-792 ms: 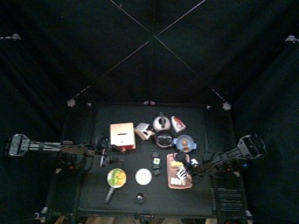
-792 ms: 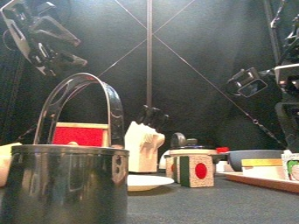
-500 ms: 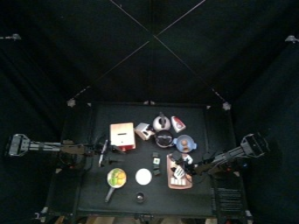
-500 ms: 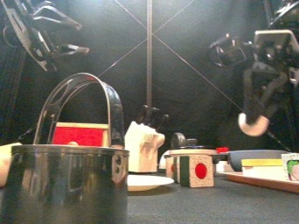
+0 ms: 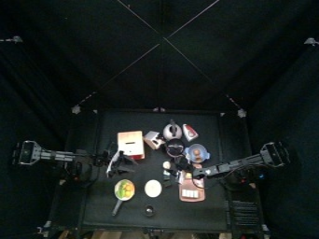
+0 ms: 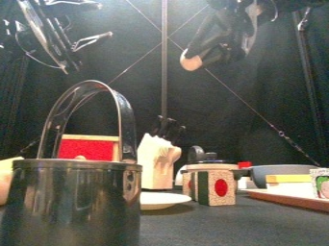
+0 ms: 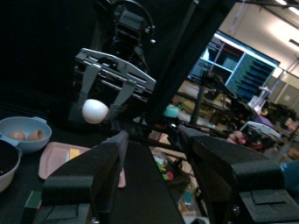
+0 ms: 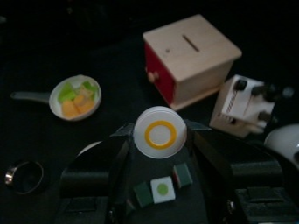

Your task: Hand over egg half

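Note:
My right gripper is shut on the egg half, a small white disc with a yellow ring. In the front view the right gripper holds the cream piece high above the table, near the middle. The left wrist view shows the egg half in the right gripper's jaws, some way in front of my left gripper, which is open and empty. The left gripper hangs high at the left. In the top view the two grippers face each other over the table's front half.
A wooden box with a red side, a small pan of yellow-green food, a white oval, a green-and-white cube, a blue bowl and a tray lie below. A handled metal pot stands at the front.
The right gripper has swung from the right towards the middle and upward with the egg half in it. The left arm has shifted slightly towards the middle.

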You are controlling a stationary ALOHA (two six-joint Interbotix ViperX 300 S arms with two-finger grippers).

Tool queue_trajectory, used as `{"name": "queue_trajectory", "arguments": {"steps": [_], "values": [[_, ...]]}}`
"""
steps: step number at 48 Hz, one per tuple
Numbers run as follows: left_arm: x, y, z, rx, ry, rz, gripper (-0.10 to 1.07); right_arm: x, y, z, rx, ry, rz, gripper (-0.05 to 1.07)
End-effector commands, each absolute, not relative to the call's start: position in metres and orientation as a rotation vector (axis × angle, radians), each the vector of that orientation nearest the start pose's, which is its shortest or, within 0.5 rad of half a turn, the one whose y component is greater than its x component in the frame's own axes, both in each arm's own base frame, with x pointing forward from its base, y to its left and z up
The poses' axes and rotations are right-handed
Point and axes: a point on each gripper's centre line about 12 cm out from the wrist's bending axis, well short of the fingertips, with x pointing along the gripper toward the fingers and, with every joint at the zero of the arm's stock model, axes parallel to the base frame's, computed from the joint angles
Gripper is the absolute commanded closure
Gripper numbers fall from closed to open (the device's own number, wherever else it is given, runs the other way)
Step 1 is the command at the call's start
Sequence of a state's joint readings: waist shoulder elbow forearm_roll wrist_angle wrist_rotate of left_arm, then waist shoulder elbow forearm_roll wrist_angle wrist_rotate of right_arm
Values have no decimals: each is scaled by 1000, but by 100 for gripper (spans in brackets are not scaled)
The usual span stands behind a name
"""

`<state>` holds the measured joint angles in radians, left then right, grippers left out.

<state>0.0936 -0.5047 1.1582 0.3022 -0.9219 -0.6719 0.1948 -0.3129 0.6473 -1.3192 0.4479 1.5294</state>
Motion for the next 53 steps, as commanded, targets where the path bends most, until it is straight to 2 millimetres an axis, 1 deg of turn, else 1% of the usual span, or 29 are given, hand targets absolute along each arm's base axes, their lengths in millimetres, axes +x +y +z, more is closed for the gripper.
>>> {"name": "queue_trajectory", "arguments": {"steps": [1, 9, 18, 24, 33, 45, 53], "values": [[264, 2, 272, -456, -276, -178, 10, 354, 15, 313, 64, 318, -256, 36], [269, 4, 272, -483, -331, -171, 10, 367, 18, 331, 0, 259, -215, 36], [280, 5, 272, -504, -351, -181, 10, 387, 23, 340, -73, 228, -186, 36], [288, 0, 272, -535, -350, -204, 10, 400, 27, 347, -146, 198, -177, 36], [295, -5, 272, -579, -356, -244, 10, 415, 42, 357, -207, 159, -141, 36], [294, -14, 276, -571, -392, -332, 10, 426, 46, 354, -233, 162, -135, 36], [299, -16, 275, -557, -392, -360, 9, 433, 47, 352, -246, 161, -133, 36]]}}
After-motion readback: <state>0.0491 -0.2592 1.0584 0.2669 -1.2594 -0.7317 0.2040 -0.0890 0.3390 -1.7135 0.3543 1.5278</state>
